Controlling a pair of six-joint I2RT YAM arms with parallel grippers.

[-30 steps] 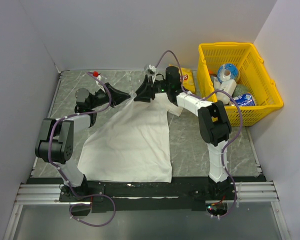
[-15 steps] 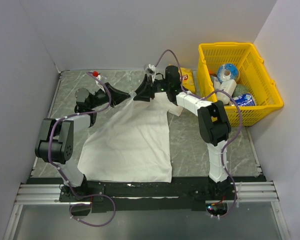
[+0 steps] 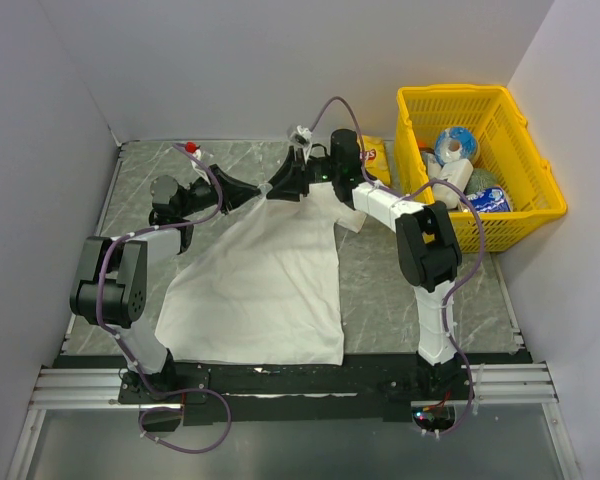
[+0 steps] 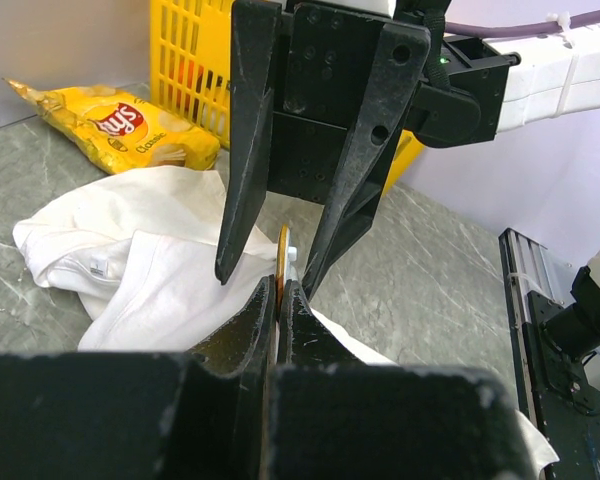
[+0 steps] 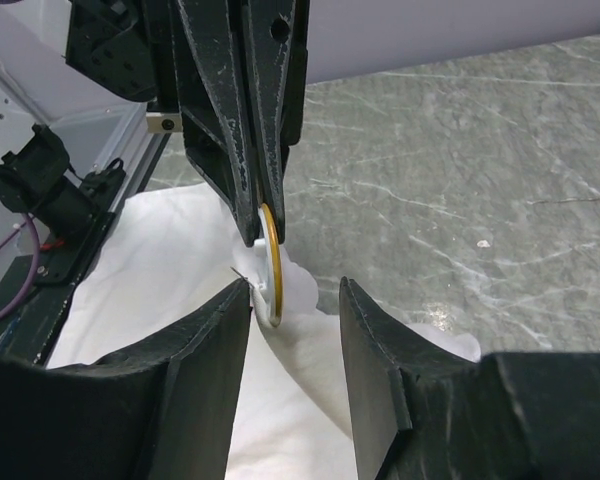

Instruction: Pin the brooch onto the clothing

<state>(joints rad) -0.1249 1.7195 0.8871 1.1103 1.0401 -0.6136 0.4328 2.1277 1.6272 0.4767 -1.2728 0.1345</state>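
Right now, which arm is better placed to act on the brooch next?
Right, likely: the right gripper stands open around the brooch at the shirt, while the left gripper is shut on it, holding it.

The brooch [image 4: 282,256] is a thin disc with a golden, metallic-looking gloss, its rim catching the light; the T-shirt [image 3: 260,290] is white woven or knit cloth, matt, soft and creased into folds; the left gripper [image 4: 279,291] and right gripper [image 5: 295,288] have fingers [image 5: 205,380] of black hard plastic, matt and faintly grainy, scuffed pale along the edges; the table [image 3: 380,280] is a grey-green marble-patterned top, smooth with a low sheen; the basket [image 3: 450,95] is yellow moulded plastic lattice, slightly glossy; the crisp bag [image 4: 130,125] is yellow film, shiny and crinkled; the cable [image 3: 320,112] has a smooth purple sheath; the rail [image 3: 80,385] is bare silvery metal; the walls [image 3: 280,60] are plain, matt and pale.
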